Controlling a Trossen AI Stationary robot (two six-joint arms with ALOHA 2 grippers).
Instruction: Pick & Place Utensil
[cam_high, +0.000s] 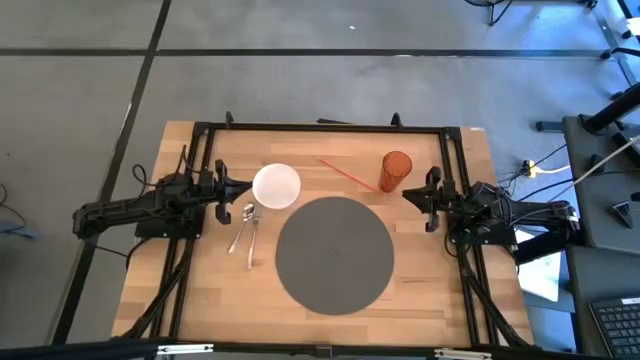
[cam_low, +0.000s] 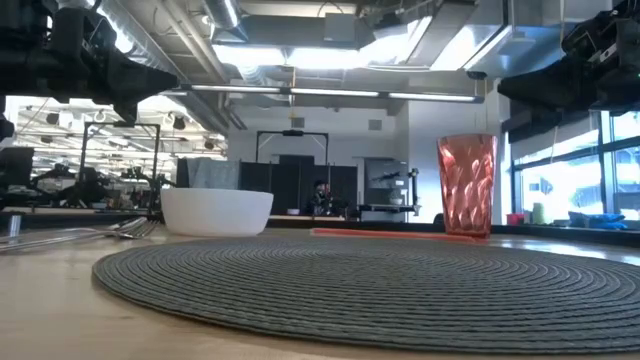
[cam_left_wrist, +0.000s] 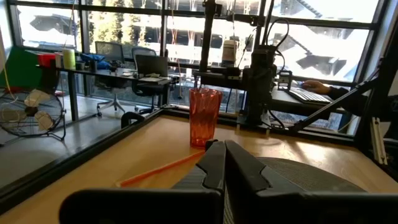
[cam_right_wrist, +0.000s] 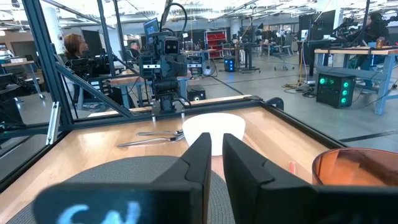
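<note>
Two metal utensils, a spoon (cam_high: 247, 213) and a fork (cam_high: 251, 240), lie side by side flat on the wood, left of the grey round placemat (cam_high: 335, 253); the right wrist view shows these utensils (cam_right_wrist: 155, 138) too. A white bowl (cam_high: 276, 186) stands just beyond them. My left gripper (cam_high: 228, 188) hovers shut above the table's left side, next to the bowl, touching nothing. My right gripper (cam_high: 412, 194) hovers slightly open at the right side, near the orange cup (cam_high: 396, 171). In the wrist views my left gripper (cam_left_wrist: 225, 163) and my right gripper (cam_right_wrist: 216, 155) hold nothing.
An orange straw (cam_high: 348, 173) lies on the wood between bowl and cup, beyond the placemat. A black frame (cam_high: 330, 127) runs around the table's far and side edges. Bare wood shows near the placemat's front edge. People sit in the room beyond the table.
</note>
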